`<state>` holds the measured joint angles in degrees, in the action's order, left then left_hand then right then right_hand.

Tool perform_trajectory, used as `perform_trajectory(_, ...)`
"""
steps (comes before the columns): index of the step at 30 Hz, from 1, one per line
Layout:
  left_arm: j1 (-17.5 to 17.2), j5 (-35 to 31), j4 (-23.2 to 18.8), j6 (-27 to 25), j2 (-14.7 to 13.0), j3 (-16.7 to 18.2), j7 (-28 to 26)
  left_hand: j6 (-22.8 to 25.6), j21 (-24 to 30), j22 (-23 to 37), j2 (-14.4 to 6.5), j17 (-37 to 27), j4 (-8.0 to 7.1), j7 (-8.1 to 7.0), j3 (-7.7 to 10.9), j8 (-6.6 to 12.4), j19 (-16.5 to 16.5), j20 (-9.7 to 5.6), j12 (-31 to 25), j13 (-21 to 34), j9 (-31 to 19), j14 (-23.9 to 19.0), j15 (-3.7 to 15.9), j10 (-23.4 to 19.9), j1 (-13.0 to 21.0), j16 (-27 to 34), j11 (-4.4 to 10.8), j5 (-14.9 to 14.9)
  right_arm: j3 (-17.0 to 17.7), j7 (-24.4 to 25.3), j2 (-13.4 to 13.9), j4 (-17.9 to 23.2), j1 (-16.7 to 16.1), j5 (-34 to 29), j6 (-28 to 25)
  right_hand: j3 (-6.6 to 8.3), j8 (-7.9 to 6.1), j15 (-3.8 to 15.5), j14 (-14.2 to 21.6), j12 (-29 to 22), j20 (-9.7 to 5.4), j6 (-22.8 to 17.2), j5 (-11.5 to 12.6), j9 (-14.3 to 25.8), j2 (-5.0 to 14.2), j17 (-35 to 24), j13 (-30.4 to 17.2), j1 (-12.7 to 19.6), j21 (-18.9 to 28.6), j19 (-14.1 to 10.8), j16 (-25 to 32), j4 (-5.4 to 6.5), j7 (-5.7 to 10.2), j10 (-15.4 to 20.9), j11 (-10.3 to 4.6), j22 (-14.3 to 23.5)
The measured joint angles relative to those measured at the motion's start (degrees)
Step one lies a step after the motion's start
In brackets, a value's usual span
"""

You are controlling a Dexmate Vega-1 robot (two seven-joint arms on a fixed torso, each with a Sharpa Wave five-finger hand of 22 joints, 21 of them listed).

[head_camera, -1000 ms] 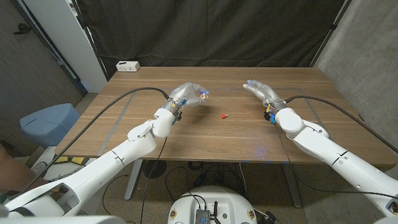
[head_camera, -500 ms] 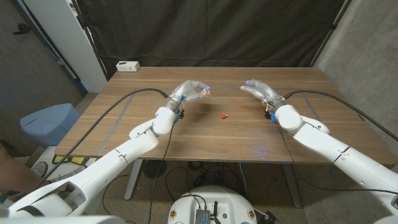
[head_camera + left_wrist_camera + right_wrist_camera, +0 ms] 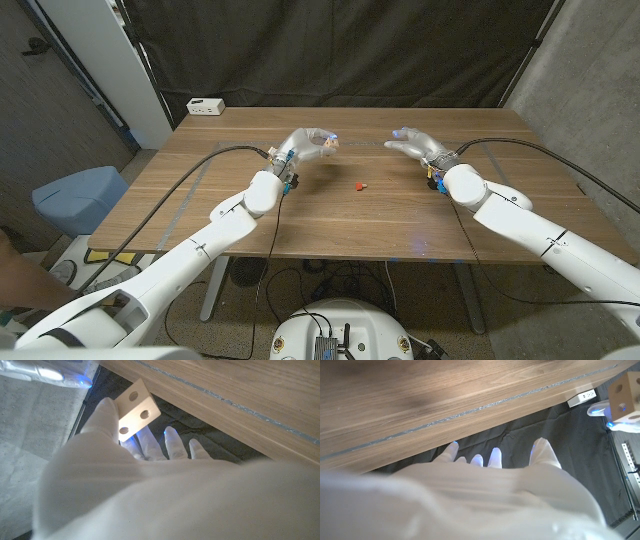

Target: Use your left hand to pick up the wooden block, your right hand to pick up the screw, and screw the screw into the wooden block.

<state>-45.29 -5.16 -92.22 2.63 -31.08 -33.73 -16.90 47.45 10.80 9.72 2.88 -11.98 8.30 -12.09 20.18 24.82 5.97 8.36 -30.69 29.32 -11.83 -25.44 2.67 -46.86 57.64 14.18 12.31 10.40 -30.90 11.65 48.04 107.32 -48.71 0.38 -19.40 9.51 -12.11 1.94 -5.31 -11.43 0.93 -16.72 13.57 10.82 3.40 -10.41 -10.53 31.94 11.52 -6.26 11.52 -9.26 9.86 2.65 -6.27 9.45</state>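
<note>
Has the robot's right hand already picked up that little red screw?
No: in the head view the red screw lies on the table, apart from the empty right hand.

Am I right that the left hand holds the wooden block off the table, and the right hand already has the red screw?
Not quite. The left hand does hold the wooden block up, but the right hand is open and empty. In the head view the red screw lies on the table between the two hands.
</note>
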Motion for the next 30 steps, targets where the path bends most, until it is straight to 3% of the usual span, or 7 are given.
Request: perform_trajectory(30,2.0,14.5,7.5,4.9,4.5,0.7,4.9,0.0,0.0,0.0,-0.9,-0.2,0.13,0.0,-0.6,0.0,-0.7,0.03,0.0,0.0,0.3,0.0,0.0,0.1,0.2,-0.2,0.12,0.2,-5.1,-8.4,4.9,7.3,3.9,-11.7,-9.8,0.71,-0.44,-0.62,0.6,0.2,0.72,-0.7,-0.3,0.3,-1.42,0.0,0.0,2.8,-0.3,-0.7,0.0,-0.71,0.07,0.0,0.01,0.0)
